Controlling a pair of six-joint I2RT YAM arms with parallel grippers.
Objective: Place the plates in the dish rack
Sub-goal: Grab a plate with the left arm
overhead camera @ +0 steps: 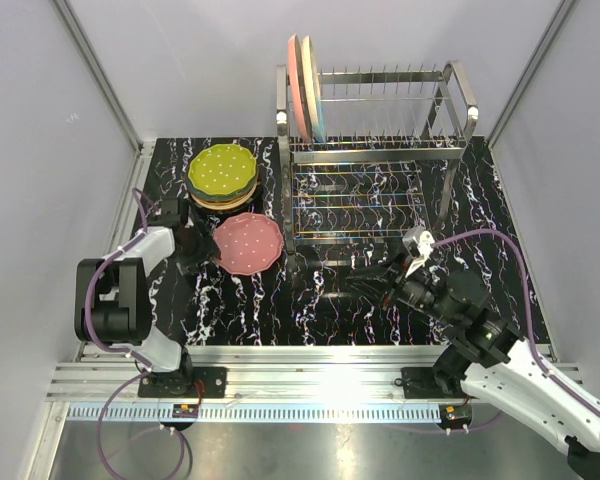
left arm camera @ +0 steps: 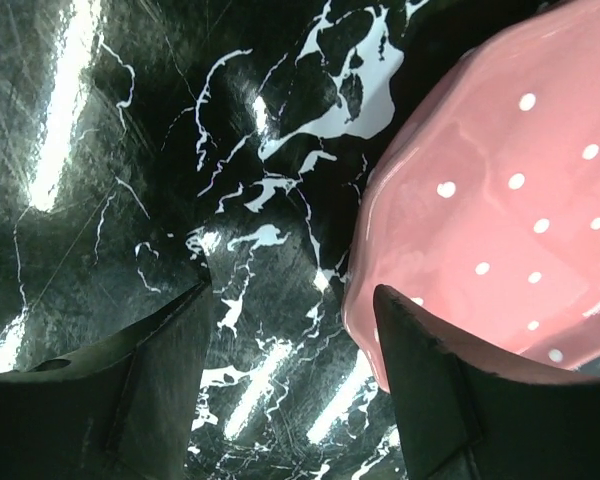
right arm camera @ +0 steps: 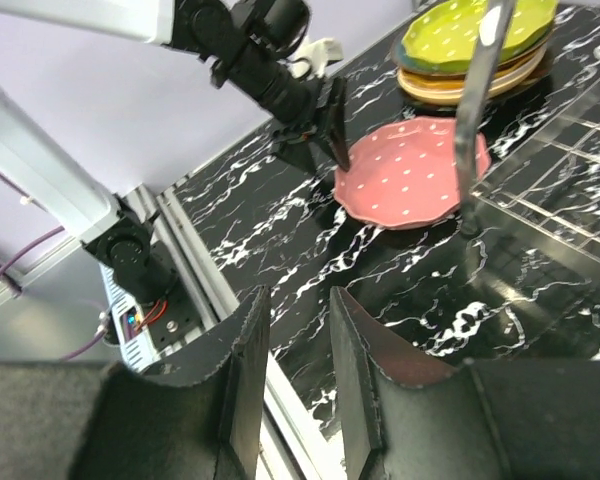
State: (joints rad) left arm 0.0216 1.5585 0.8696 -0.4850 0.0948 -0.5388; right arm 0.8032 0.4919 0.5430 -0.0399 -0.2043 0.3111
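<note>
On the desk, the dotted pink plate lay just beside the dish rack; the left jaws stood open around its rim; the right jaws were a little apart, holding nothing; three plates stood in the rack.

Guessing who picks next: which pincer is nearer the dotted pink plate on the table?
Left. The left pincer is at the dotted pink plate's left rim. The right pincer hangs farther off to the plate's right, apart from it.
</note>
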